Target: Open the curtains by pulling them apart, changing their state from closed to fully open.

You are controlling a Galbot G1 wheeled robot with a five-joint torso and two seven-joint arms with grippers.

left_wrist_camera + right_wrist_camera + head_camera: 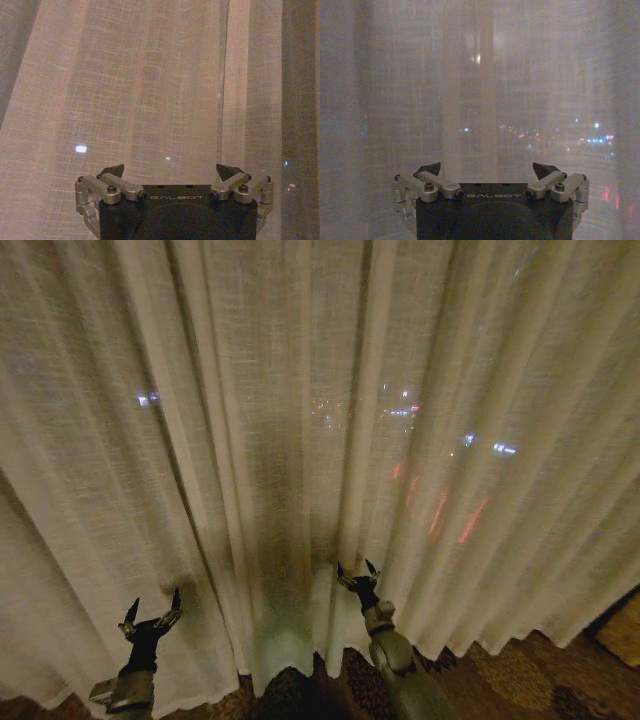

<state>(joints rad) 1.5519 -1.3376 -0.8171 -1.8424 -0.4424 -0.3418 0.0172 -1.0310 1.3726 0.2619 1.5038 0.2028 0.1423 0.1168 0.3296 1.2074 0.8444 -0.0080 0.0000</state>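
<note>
Two pincers, left [151, 613] & right [357, 574], released, near closed curtains [300, 440]; sheer folds may slip thru.

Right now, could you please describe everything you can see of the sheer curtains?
The sheer curtains are cream-white, loosely woven, see-through cloth hanging in long vertical pleats down to the floor, drawn closed; city lights glow through them. The open left gripper and open right gripper point at the cloth low down, neither holding it.
</note>
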